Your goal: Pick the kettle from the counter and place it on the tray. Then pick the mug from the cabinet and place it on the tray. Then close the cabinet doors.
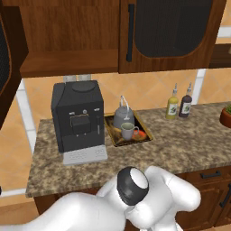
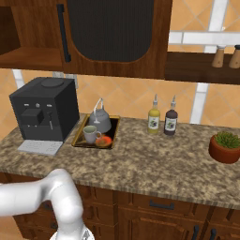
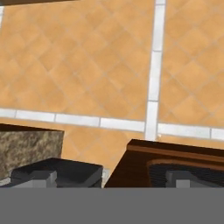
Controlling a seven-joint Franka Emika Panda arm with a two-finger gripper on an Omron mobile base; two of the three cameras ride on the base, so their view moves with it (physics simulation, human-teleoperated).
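The dark-grey kettle stands on the gold-rimmed tray on the granite counter. The grey-beige mug sits in front of it on the same tray. Above, the cabinet has its right door shut and its left door swung open. In the hand view my gripper is open with nothing between its fingers. It faces the tiled wall, with a counter end at left and a dark wooden door at right.
A big black coffee machine stands just left of the tray. An orange pattern shows on the tray by the mug. Two bottles and a potted plant sit farther right.
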